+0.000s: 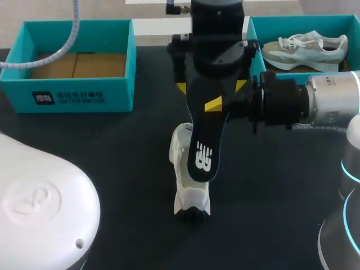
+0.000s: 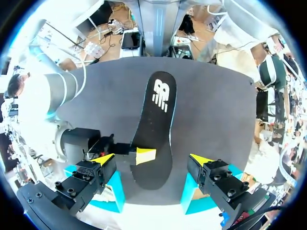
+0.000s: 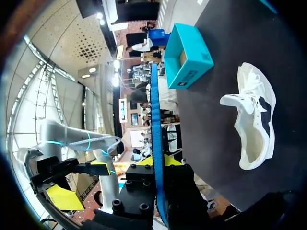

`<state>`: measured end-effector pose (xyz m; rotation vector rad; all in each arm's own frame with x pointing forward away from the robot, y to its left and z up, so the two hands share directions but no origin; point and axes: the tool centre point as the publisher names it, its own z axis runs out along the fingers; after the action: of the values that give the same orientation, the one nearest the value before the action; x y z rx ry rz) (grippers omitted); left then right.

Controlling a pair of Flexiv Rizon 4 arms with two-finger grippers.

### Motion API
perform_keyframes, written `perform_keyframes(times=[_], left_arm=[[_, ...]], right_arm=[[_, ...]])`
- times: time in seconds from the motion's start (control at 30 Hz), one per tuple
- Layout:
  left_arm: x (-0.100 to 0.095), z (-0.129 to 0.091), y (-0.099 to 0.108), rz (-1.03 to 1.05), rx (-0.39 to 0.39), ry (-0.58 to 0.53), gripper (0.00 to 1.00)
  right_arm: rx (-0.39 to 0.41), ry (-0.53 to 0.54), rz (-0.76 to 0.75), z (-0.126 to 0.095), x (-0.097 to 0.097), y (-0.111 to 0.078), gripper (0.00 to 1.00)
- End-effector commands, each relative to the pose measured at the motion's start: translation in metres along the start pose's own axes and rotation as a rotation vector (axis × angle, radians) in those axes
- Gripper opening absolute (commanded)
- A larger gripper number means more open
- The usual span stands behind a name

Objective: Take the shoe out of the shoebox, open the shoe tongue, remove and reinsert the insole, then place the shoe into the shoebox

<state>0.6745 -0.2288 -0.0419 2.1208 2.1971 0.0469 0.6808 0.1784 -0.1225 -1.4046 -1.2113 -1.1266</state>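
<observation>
Heads up: right tool (image 3: 157, 163) pinches black flat insole (image 1: 202, 152) near one end, left tool (image 2: 152, 159) gapes empty; could flop, missing the white sneaker (image 1: 190, 198).

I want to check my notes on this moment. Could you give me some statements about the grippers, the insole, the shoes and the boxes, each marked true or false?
1. The right gripper is shut on the black insole. True.
2. The left gripper grips the white shoe. False: it is open above the insole and holds nothing.
3. The white shoe lies on the table, outside both boxes. True.
4. Neither teal box holds a shoe. False: the right box holds a second shoe.
5. The insole is inside the white shoe. False: it is held above the shoe.
</observation>
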Motion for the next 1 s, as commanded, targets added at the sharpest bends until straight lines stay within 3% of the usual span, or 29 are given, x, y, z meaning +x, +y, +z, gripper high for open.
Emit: perform_keyframes(times=[0.03, 0.1, 0.27, 0.47, 0.83, 1.0], left_arm=[[0.013, 0.003, -0.001, -0.011, -0.028, -0.189, 1.00], [0.017, 0.004, -0.002, 0.000, -0.036, -0.350, 1.00], [0.028, 0.009, -0.007, -0.004, -0.077, -0.635, 1.00], [0.038, 0.009, -0.013, -0.014, -0.099, -0.860, 1.00], [0.066, 0.018, -0.015, -0.168, -0.081, -1.260, 1.00], [0.068, 0.020, -0.016, -0.120, -0.057, -1.244, 1.00]], right_arm=[[-0.001, -0.002, 0.002, 0.002, 0.000, 0.000, 0.00], [0.000, -0.003, 0.003, 0.001, 0.000, 0.000, 0.00], [0.002, -0.008, 0.009, -0.002, -0.001, -0.002, 0.00], [-0.003, -0.012, 0.010, -0.005, 0.000, -0.003, 0.00], [0.002, -0.016, 0.019, -0.006, -0.001, -0.004, 0.00], [0.005, -0.018, 0.022, -0.007, -0.002, -0.005, 0.00]])
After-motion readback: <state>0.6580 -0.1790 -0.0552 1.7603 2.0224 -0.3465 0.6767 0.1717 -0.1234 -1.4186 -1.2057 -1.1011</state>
